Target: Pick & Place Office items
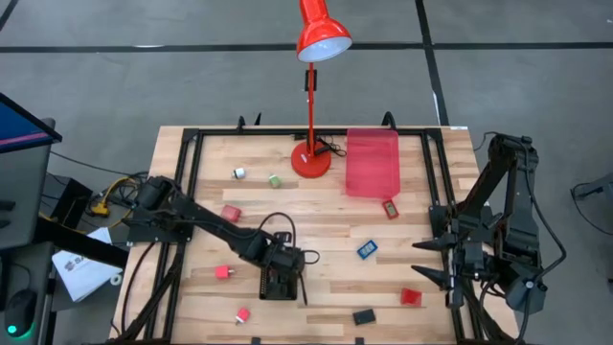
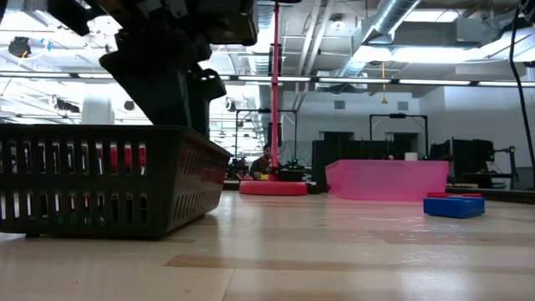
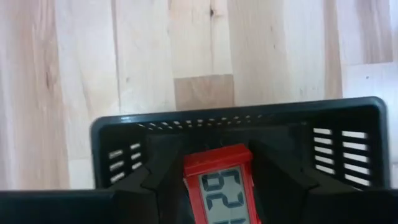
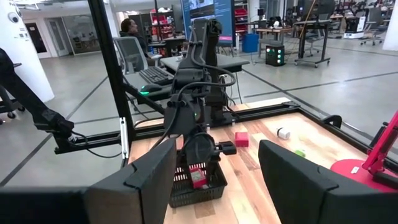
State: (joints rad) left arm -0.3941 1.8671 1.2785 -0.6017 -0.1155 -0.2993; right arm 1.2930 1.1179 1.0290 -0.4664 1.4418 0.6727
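We see a small red clock (image 3: 221,186) with a grey number screen, held just above the black basket (image 3: 348,118). Other little pieces lie apart on the table: a red block (image 1: 231,213), a blue one (image 1: 368,249) and a black one (image 1: 363,316).

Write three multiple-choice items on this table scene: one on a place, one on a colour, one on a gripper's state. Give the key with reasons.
1. Where is the left gripper?
A. over the black slotted plastic basket
B. by the red desk lamp
C. off the table

2. What colour frames the small digital clock it holds?
A. blue
B. red
C. green

3. How is the right gripper?
A. shut on a block
B. open, empty
C. out of view

Key: A, the high view shows it above the basket; B, the left wrist view shows a red frame; B, its fingers stand apart with nothing between.
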